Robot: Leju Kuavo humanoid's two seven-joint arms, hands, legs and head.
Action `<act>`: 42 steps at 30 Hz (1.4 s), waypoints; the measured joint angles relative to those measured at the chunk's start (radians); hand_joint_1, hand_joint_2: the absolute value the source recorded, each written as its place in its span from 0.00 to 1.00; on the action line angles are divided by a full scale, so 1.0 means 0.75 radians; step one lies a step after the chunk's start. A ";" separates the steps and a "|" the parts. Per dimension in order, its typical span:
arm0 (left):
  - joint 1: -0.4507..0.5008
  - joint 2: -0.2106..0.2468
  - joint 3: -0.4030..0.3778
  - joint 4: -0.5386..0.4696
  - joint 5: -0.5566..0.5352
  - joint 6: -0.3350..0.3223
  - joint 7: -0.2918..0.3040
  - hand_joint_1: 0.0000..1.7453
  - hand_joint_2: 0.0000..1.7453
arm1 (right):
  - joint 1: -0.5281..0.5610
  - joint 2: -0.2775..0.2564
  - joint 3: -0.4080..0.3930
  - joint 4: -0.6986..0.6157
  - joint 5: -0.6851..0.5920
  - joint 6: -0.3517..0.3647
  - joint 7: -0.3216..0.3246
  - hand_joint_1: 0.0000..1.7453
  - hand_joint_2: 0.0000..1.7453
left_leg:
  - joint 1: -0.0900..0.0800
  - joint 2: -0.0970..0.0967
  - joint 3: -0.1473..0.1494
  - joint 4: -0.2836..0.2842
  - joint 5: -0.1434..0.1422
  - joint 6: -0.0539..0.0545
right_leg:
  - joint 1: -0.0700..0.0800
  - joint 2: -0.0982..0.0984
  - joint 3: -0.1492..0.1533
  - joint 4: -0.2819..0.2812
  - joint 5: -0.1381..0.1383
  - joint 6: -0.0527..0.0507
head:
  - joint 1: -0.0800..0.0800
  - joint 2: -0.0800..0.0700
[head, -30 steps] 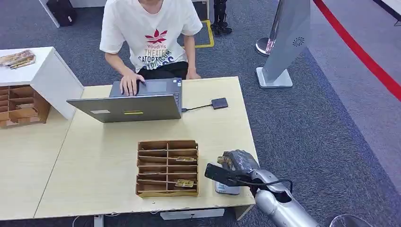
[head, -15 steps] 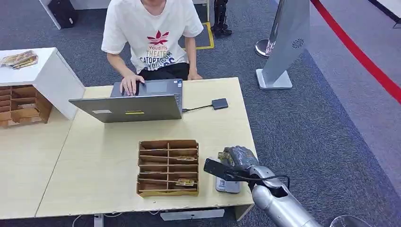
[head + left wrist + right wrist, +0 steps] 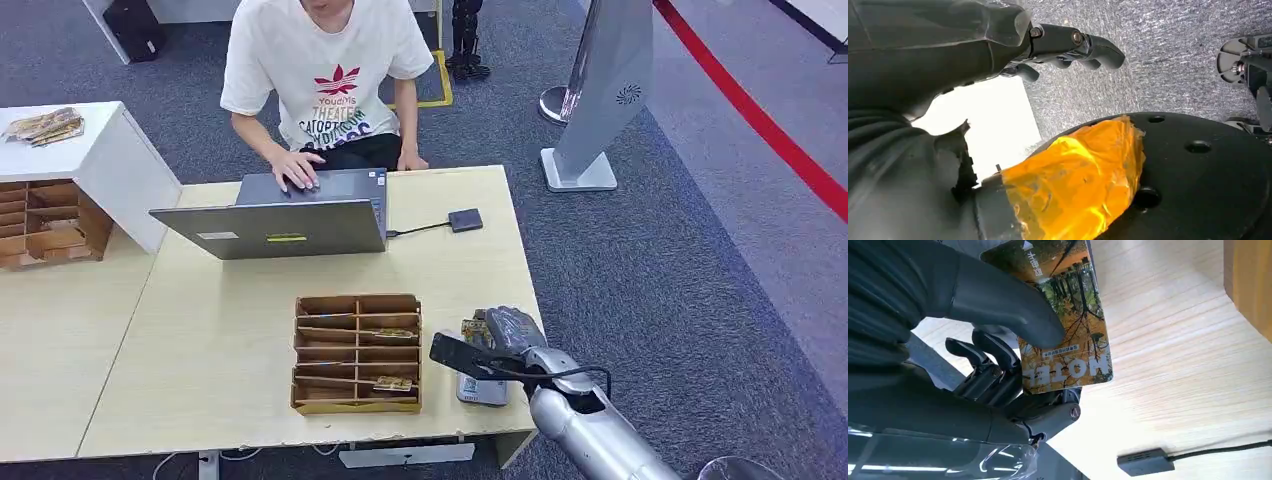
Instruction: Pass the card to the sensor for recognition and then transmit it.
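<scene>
- You are seeing the right hand [image 3: 508, 332] pinching the card [image 3: 1065, 325] between thumb and fingers [image 3: 990, 357], near the desk's [image 3: 220, 340] right edge.
- The sensor [image 3: 465, 219] is sitting close under the right hand; scanning and handover are, by my judgement, remaining.
- The wooden tray [image 3: 356, 353] is holding cards in two compartments.
- The left hand [image 3: 948, 50] is hanging over the floor, fingers loosely apart, gripping nothing.

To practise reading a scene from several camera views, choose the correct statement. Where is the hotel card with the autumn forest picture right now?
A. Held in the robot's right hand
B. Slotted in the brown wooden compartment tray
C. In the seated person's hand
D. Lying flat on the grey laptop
A: the right wrist view shows the autumn-forest hotel card pinched under the thumb of the right hand, above the pale wooden table.
</scene>
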State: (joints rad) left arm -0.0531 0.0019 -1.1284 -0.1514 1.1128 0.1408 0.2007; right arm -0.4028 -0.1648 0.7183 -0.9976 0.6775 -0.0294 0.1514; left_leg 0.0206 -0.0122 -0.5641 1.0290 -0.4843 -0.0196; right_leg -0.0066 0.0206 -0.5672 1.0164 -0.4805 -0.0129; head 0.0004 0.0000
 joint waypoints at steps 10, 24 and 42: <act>0.001 0.000 0.000 0.000 0.001 0.000 0.001 0.00 0.00 | -0.008 0.006 -0.003 0.019 0.005 0.001 0.002 1.00 1.00 | 0.000 0.000 0.001 0.001 0.000 0.000 | 0.000 0.000 0.001 0.000 0.001 0.001 | 0.000 0.000; 0.001 0.000 0.000 0.000 0.005 0.000 0.005 0.00 0.00 | -0.023 0.016 -0.005 0.047 0.018 0.006 0.002 1.00 1.00 | 0.000 0.000 0.002 0.003 0.001 0.001 | 0.000 0.000 0.004 0.000 0.002 0.003 | 0.000 0.000; 0.001 0.000 0.000 0.000 0.006 -0.001 0.005 0.00 0.00 | -0.029 0.018 -0.009 0.058 0.018 0.006 0.002 1.00 1.00 | 0.000 0.000 0.002 0.003 0.001 0.002 | 0.000 0.000 0.004 0.000 0.003 0.004 | 0.000 0.000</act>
State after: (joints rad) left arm -0.0520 0.0019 -1.1284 -0.1514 1.1170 0.1404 0.2045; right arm -0.4244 -0.1511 0.7118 -0.9537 0.6912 -0.0248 0.1530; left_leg 0.0205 -0.0120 -0.5624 1.0314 -0.4833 -0.0178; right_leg -0.0066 0.0206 -0.5640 1.0160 -0.4785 -0.0098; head 0.0004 0.0000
